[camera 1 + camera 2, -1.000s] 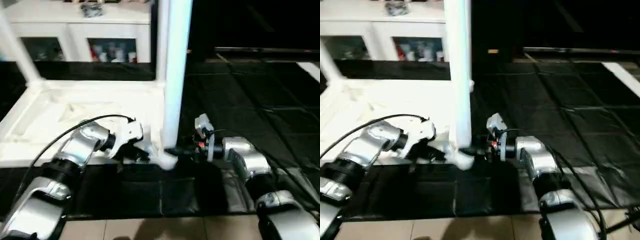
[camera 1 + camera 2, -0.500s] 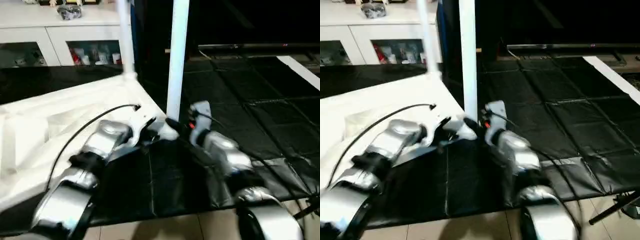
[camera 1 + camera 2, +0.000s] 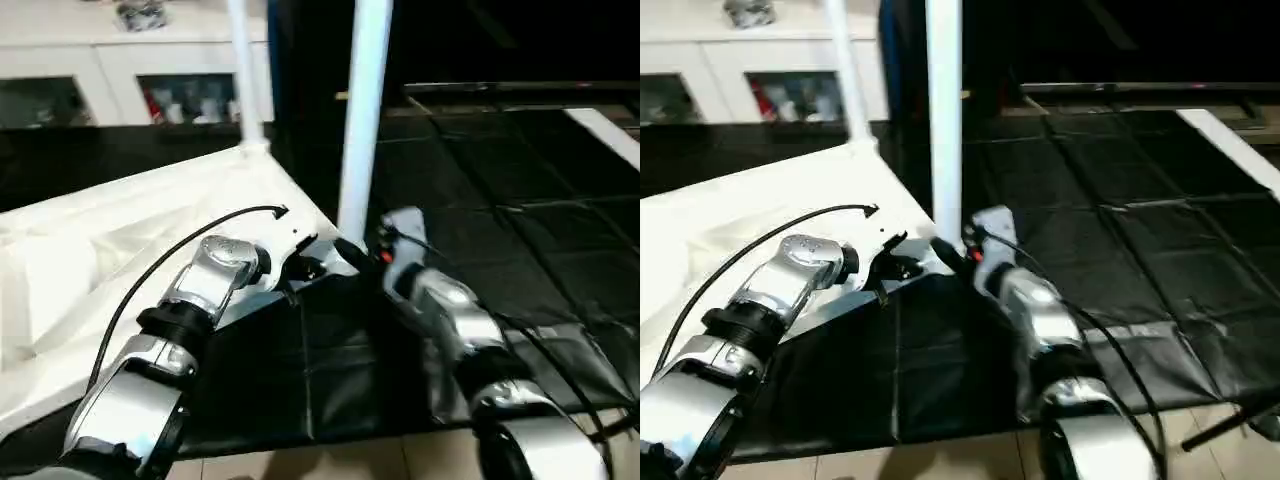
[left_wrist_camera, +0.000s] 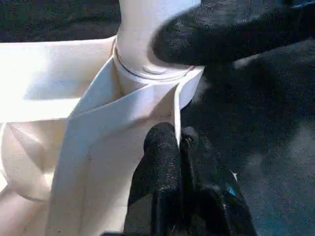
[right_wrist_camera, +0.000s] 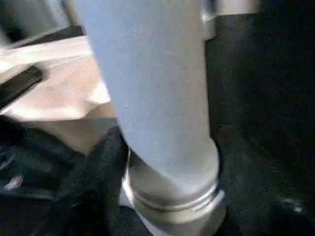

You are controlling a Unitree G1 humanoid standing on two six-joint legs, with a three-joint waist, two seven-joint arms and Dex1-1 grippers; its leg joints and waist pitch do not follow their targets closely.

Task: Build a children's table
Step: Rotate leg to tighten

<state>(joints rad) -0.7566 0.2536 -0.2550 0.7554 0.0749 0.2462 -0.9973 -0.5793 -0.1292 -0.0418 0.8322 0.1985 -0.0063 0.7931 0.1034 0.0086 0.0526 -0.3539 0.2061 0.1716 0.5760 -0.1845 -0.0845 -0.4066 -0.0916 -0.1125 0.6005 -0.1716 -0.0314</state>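
Left eye view, two upright legs (image 3: pixel 362 120), one tabletop (image 3: pixel 120 240)

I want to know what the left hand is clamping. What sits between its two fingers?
In the left wrist view, the thin rim wall of the table top sits between the left hand's fingers, just below the corner leg.

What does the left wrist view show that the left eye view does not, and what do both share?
Left wrist alone: the left end effector shut on the thin wall of the tabletop beside the corner socket.

Left eye alone: a second upright leg, the cabinet, both silver forearms.

Shared: the near leg seated in its socket, with the right end effector against it.
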